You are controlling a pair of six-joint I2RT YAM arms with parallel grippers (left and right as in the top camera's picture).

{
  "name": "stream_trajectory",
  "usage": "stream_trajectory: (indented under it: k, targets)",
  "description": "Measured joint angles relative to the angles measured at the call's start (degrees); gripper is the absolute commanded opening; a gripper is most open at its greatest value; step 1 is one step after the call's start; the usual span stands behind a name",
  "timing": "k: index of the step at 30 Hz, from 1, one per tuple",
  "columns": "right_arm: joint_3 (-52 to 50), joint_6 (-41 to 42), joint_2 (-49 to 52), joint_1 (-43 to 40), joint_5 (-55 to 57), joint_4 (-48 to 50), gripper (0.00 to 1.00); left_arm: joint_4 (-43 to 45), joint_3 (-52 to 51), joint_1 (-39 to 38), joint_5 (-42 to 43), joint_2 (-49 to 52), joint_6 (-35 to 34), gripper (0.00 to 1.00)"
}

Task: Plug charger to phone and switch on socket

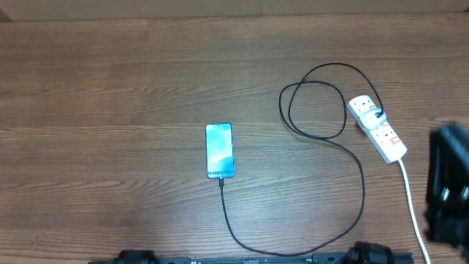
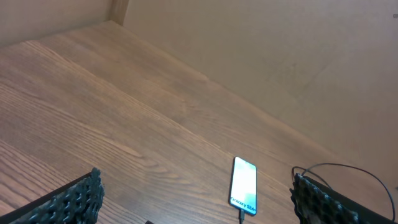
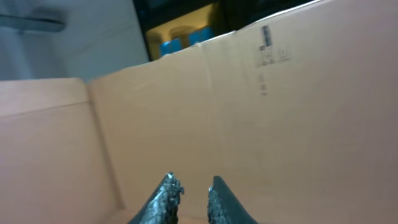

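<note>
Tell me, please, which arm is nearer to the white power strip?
Right. The right arm sits just right of the power strip. The left gripper hovers by the near edge of the table, facing the phone, well left of the strip.

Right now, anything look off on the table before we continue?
Nothing stands out. The phone lies flat, screen up; the black cable meets its near end and runs in loose loops to the power strip. No damage visible.

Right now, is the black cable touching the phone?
Touching. In the overhead view the cable ends right at the bottom edge of the phone with no gap. The left wrist view shows the same.
</note>
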Motion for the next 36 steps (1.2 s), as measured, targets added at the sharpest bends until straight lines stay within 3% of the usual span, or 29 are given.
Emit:
stream_trajectory:
  k: [6,18,26,29,32,33,36]
  targets:
    - [-4.39,0.42,-12.9,-6.47,-0.11,-4.28,0.2,-0.09,0.0,0.0,0.0,0.0,0.0,1.0]
    - [-0.9,-3.5,-25.68,2.78,-0.31,-7.48,0.21,-0.48,-0.02,0.0,0.0,0.0,-0.02,1.0]
    - [3.74,-9.73,-32.76,9.81,-0.52,-10.4,0.27,-0.52,0.0,0.0,0.0,0.0,-0.02,1.0]
    - [4.83,-12.46,-32.76,11.26,-0.5,-11.63,0.4,-0.94,-0.02,0.0,0.0,0.0,-0.02,1.0]
    - [4.9,-14.08,-32.76,12.66,-0.28,-12.2,0.89,-2.8,-0.02,0.0,-0.02,0.0,-0.04,1.0]
    - [4.92,-14.36,-32.76,13.25,-0.15,-12.26,0.98,-3.65,-0.02,0.0,0.0,0.0,-0.07,1.0]
    - [4.85,-15.26,-32.76,15.32,1.73,-10.43,1.0,-5.33,-0.02,0.0,0.0,0.0,-0.2,1.0]
